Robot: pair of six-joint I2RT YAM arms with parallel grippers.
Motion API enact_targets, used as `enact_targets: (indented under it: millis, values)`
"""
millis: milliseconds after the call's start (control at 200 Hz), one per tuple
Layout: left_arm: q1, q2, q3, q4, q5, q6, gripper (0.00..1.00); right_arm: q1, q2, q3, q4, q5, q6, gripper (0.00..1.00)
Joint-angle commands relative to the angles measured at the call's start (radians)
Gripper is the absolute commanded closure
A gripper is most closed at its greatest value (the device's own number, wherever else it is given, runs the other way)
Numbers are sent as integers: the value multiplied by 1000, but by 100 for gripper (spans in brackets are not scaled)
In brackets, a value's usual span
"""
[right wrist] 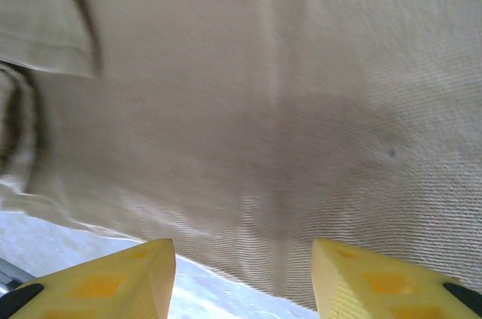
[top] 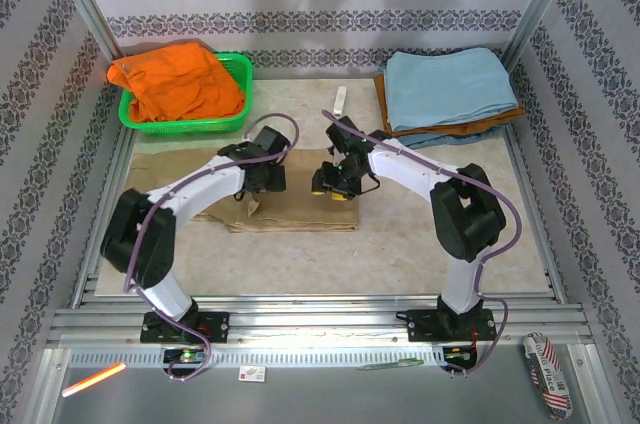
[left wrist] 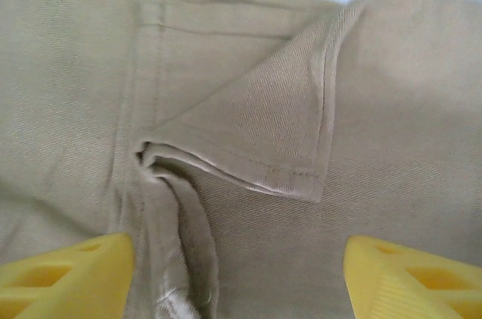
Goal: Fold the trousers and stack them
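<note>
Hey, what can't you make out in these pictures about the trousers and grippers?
Top view: trousers partly hidden under left gripper and right gripper; fold count unclear.
Left wrist view: trousers cut off at sides and bottom.
Right wrist view: cloth blurred; whether right gripper touches it unclear.

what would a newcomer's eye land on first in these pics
The bright orange garment heaped in the green basket at the far left grabs the eye. Mid-table, the left gripper and right gripper hang open over the folded khaki trousers; a light-blue folded cloth sits far right.
</note>
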Motion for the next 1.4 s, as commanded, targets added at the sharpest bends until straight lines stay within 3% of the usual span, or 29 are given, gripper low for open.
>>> enact_targets:
  millis: [0,45,130,300,385,515,714,924,1079,1154,1314,1394]
  values:
    - [-16,52,-26,-87,-68,30,27,-14,-33,-42,107,-37,-6,50]
    - [-21,66,-41,-87,-71,23,30,-17,-30,-52,111,-42,-9,50]
    - [-28,65,-87,-94,-113,-1,44,-23,-30,-74,129,-50,-15,50]
    - [-26,-51,-238,-50,-186,-52,86,-43,-42,-126,170,-66,-14,52]
    - [-28,-116,-287,-30,-170,-75,91,-45,-50,-146,180,-67,-20,57]
    - [-27,-182,-306,-41,-152,-106,91,-44,-59,-174,196,-56,-22,58]
    - [-26,-298,-357,-42,-90,-166,81,-45,-50,-219,236,-67,-17,61]
    - [-22,-404,-523,14,-138,-260,80,-45,-65,-262,268,-80,-18,61]
    - [15,-435,-545,-38,-197,-281,81,-47,-86,-278,268,-83,-32,61]
    - [19,-443,-514,-91,-231,-263,60,-47,-107,-294,268,-86,-39,61]
    - [17,-435,-329,-172,-259,-86,41,-47,-153,-335,277,-82,-46,60]
    - [3,-366,-202,-198,-261,-11,40,-47,-176,-357,282,-80,-46,60]
